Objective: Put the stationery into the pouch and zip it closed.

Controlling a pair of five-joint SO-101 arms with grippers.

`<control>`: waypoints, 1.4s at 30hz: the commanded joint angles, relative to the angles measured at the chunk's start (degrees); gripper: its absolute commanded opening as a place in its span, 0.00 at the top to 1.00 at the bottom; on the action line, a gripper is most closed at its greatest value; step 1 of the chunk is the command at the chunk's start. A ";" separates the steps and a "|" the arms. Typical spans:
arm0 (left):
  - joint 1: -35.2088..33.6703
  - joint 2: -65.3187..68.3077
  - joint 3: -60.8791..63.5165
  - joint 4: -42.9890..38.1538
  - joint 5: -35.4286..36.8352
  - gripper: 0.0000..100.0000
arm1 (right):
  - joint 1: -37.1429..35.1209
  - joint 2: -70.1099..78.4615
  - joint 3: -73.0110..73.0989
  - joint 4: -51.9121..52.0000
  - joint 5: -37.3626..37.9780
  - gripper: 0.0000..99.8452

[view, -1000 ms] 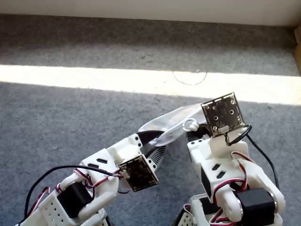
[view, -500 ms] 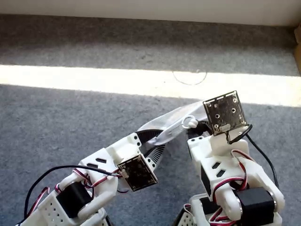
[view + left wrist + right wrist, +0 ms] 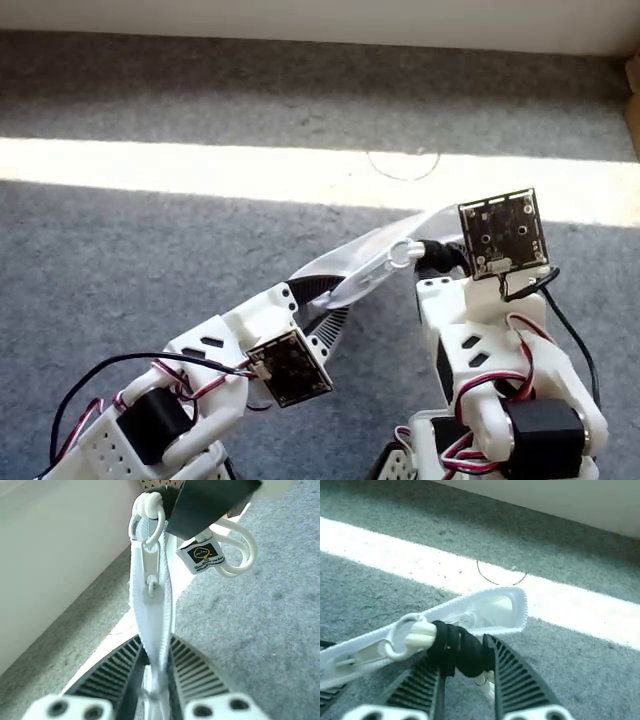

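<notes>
Left wrist view shows the left pincer [image 3: 153, 652] clenched on one end of the pouch [image 3: 150, 615], which hangs in the air between both arms, above the grey carpet [image 3: 260, 610]. Across from it, the right pincer [image 3: 465, 644] squeezes the black pull [image 3: 455, 647] on the zip ring [image 3: 400, 636]. If the right arm tugs too hard or crooked, the pull may slip out, or the pouch may slide from the left pincer and drop.

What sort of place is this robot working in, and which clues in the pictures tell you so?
Probably an indoor room rather than a factory: grey carpet covers the work surface, a pale wall runs along its far edge, and a band of sunlight falls across it.
</notes>
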 commanded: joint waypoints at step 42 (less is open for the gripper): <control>-4.44 -0.04 -1.54 3.08 -0.26 0.99 | 11.65 -0.40 -2.51 -8.66 1.32 0.99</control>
